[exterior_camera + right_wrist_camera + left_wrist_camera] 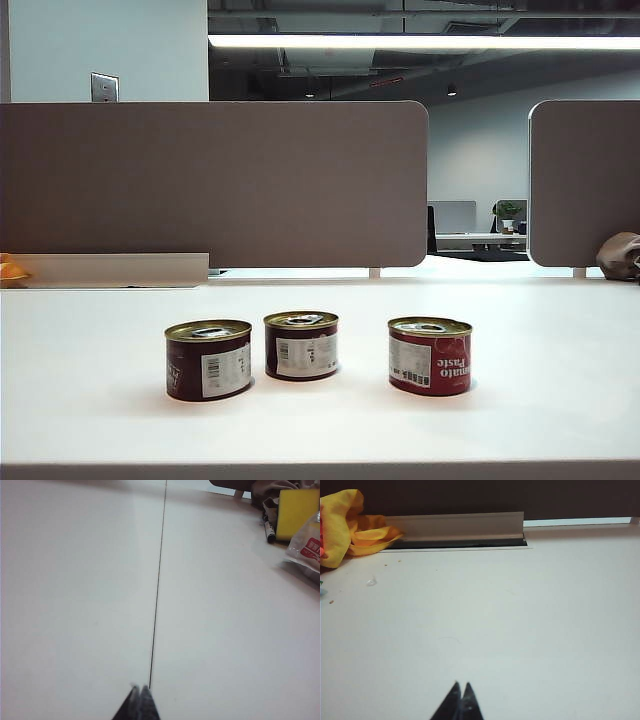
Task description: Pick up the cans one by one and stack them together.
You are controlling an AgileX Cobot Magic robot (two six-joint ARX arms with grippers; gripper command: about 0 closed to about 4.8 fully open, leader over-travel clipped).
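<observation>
Ext cam low, frontal — wrists prob. table-skimming.

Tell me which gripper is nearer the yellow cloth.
Left, probably. The left gripper, shut, faces the yellow cloth across the bare table. The right gripper, also shut, has no yellow cloth anywhere in its wrist view.

Left pincer (460,686) and right pincer (139,688) both closed, empty, low over table.

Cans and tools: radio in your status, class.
Both tools, left and right, shut, empty, away from cans. Three cans upright, apart, unstacked. Nothing in the way.
</observation>
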